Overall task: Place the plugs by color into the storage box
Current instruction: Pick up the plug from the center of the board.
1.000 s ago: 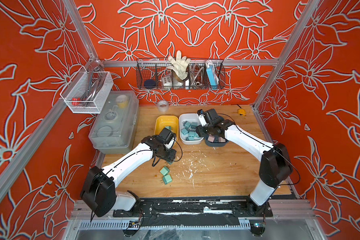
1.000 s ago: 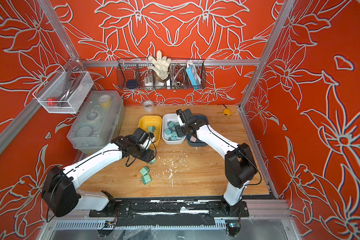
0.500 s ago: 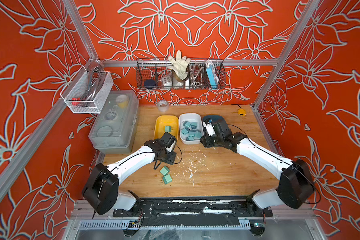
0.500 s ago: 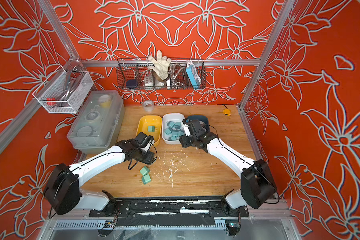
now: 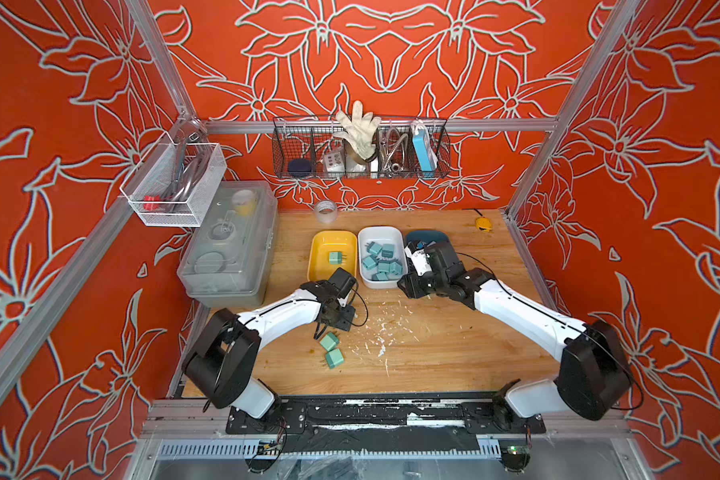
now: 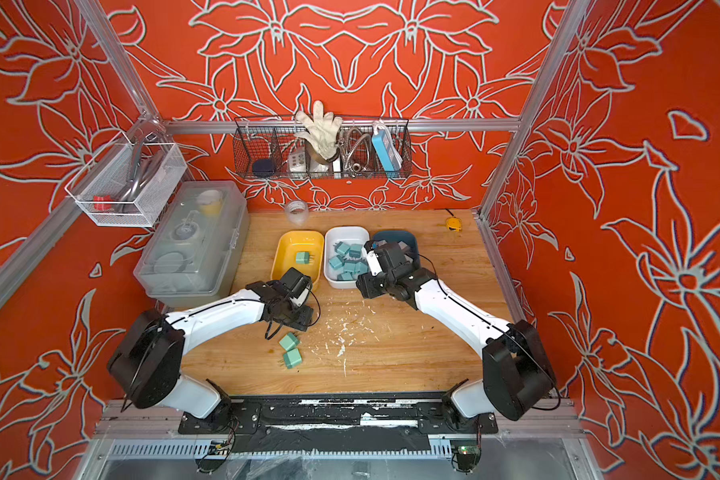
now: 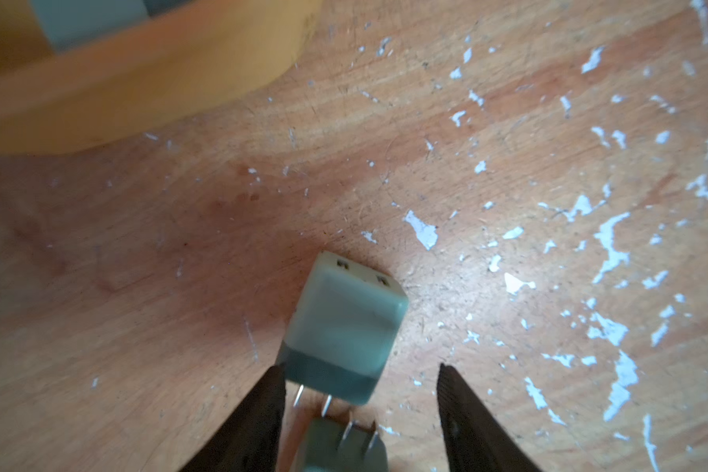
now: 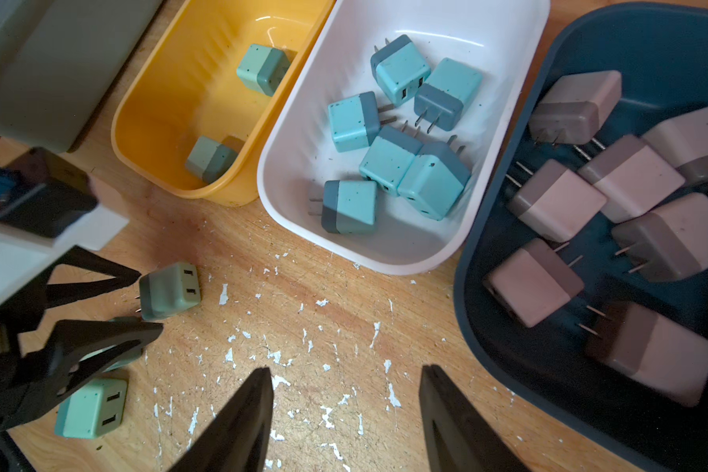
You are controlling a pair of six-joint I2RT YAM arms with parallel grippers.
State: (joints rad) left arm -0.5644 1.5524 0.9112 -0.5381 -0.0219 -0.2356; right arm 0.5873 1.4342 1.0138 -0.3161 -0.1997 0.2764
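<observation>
Nearest me, two mint plugs (image 5: 335, 358) lie loose on the wooden surface (image 5: 433, 357) among white flecks. Just past them my left claw (image 7: 360, 367) hangs low with its fingers spread. A third mint plug (image 7: 346, 318) lies on its side at the tips, right against one finger and clear of the other, so it is not gripped. Over on the right, my right claw (image 8: 344, 370) is spread apart too, with nothing between its fingers and only bare wood below. Beyond both claws come the trays, side by side in a row. The yellow tray (image 8: 160, 135) holds two mint plugs, well apart from each other. The white tray (image 8: 303, 163) in the middle holds six teal plugs (image 8: 389, 159), bunched up with several touching. The dark blue tray (image 8: 487, 359) carries the mauve-pink plugs (image 8: 556, 200), seven by my count, prongs pointing every which way. Farther back on my left, a translucent lidded box (image 5: 229, 249) stands beside the yellow tray. On the back wall hangs a wire basket (image 5: 300, 141) with a pale glove (image 5: 360, 129) sticking up out of it.
</observation>
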